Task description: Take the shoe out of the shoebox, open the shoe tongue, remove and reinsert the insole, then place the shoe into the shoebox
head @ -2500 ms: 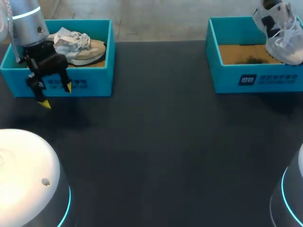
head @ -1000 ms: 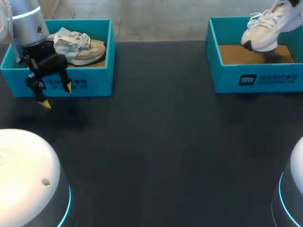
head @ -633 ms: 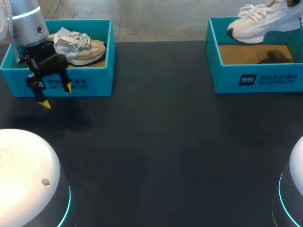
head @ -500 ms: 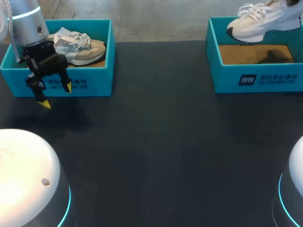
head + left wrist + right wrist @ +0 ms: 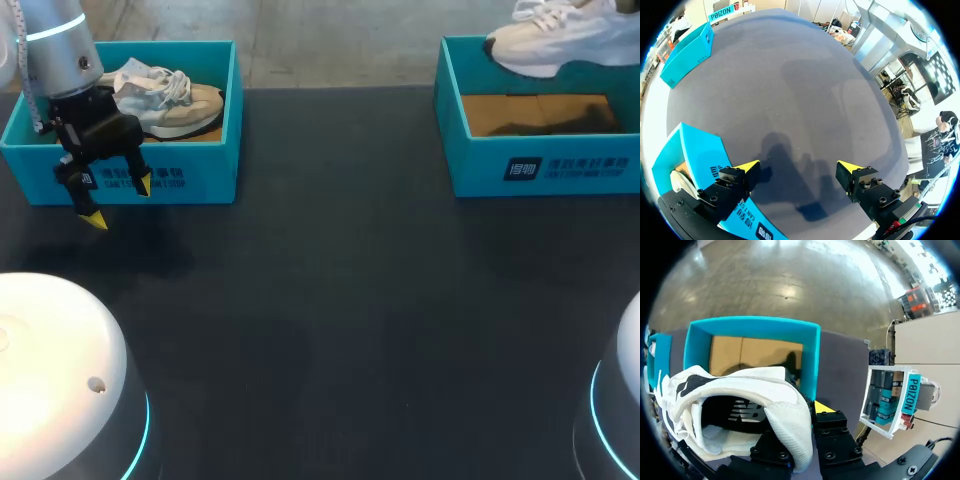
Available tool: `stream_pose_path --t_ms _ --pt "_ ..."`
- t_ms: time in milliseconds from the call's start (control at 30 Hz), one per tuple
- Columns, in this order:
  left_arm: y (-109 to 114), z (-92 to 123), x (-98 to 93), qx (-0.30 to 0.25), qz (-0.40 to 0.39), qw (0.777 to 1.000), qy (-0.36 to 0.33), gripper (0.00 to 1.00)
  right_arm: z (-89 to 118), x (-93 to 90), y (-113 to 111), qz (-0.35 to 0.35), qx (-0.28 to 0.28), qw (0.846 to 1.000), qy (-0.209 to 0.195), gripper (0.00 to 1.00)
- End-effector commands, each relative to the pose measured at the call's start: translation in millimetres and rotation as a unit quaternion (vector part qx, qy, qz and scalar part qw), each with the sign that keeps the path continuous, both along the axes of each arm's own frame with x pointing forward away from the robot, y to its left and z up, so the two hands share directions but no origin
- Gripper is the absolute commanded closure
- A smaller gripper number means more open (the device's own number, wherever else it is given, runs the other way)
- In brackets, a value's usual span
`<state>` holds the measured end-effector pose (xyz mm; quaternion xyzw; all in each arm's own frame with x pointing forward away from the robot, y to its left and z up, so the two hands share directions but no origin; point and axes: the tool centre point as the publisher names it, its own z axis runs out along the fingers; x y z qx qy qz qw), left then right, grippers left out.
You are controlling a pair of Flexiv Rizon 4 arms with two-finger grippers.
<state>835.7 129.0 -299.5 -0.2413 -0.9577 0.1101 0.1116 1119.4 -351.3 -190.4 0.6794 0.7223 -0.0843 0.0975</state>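
Right jaws clamped on shoe [image 5: 565, 42] at the heel collar (inner finger hidden, so that's my read). Shoe hangs over box [image 5: 540, 165], long axis along it, toe toward centre. Left jaws apart, empty, well away by other box [image 5: 190, 180].

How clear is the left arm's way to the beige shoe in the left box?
Probably yes. The left gripper hangs open outside the front wall of the left shoebox; the beige shoe lies uncovered in the open-topped box. It must rise over that wall; nothing else blocks it.
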Motion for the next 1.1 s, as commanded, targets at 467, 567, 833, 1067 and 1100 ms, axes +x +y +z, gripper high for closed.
stream_pose_path --t_ms 467,567,833,1067,1100 --pt "0.0 0.7 -0.4 0.001 0.0 1.0 0.0 0.0 -16.0 -24.0 5.9 -0.008 -0.023 1.0 -0.019 1.0" --pt "0.0 0.7 -0.4 0.001 0.0 1.0 0.0 0.0 -16.0 -24.0 5.9 -0.008 -0.023 1.0 -0.019 1.0" --pt "0.0 0.7 -0.4 0.001 0.0 1.0 0.0 0.0 -30.7 -24.3 4.9 -0.031 -0.016 0.999 -0.02 1.0" --pt "0.0 0.7 -0.4 0.001 0.0 1.0 0.0 0.0 -37.3 -29.1 5.1 -0.045 -0.027 0.998 -0.021 1.0" --pt "0.0 0.7 -0.4 0.001 0.0 1.0 0.0 0.0 -39.2 -29.5 4.8 -0.046 -0.025 0.998 -0.02 1.0"
